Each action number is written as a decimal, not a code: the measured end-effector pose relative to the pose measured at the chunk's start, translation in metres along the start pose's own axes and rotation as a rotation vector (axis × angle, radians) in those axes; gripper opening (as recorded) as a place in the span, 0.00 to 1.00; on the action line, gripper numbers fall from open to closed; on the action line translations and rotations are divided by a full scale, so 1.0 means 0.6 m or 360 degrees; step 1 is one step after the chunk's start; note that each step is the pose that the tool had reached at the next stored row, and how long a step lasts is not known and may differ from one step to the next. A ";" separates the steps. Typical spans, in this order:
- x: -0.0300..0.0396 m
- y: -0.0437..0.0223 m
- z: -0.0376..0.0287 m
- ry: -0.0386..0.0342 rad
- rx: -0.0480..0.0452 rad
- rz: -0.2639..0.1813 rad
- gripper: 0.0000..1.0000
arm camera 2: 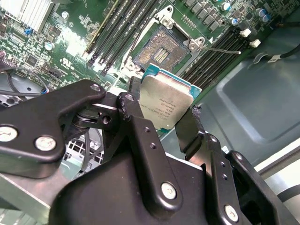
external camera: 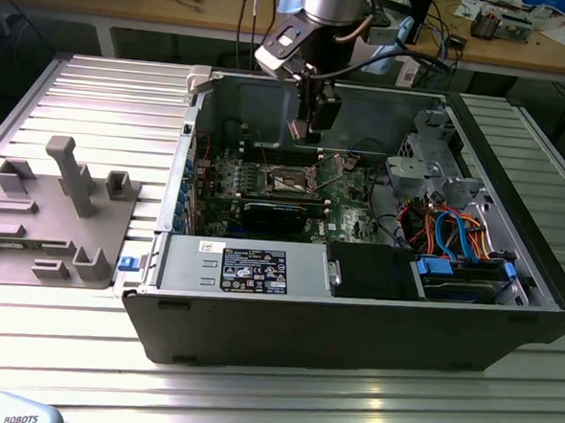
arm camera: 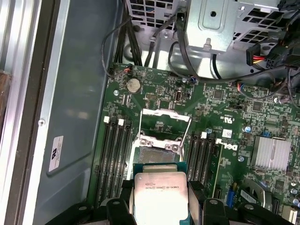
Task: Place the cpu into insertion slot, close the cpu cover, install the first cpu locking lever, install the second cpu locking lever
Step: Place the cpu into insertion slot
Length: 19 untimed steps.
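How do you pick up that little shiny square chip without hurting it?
Grip the cpu by two opposite thin edges, coming from its metal-top side. The tool holds it that way in the second wrist view, with one finger on each edge. The chip is flat and thin, so the edges give the firmest hold, and its underside probably stays free for the open insertion slot.

- The computer case (external camera: 352, 321) lies on the tabletop (external camera: 63, 351), with the fixture block (external camera: 52, 207) beside it on the exterior view's left.
- The motherboard (external camera: 351, 192) lies inside the case.
- The cpu (arm camera 2: 166, 103), gripped in the claw (arm camera 2: 161, 105), hangs above the insertion slot (arm camera 2: 161, 49).
- The memory slots (arm camera: 115, 159) flank the slot on both sides.
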<state>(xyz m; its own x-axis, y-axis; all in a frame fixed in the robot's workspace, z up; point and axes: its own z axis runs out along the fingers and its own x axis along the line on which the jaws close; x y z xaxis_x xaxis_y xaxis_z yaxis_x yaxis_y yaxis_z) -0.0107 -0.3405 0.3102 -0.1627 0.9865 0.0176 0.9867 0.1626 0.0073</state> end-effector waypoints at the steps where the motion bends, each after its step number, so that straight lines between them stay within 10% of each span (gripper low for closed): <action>1: 0.000 0.000 0.000 0.0000 0.0000 0.0010 0.55; 19: 0.000 0.000 0.001 -0.0001 -0.0003 0.0155 0.55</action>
<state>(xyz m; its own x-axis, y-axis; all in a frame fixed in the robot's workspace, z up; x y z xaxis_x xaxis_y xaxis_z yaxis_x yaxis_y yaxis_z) -0.0108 -0.3405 0.3094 -0.0658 0.9977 0.0178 0.9978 0.0657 0.0073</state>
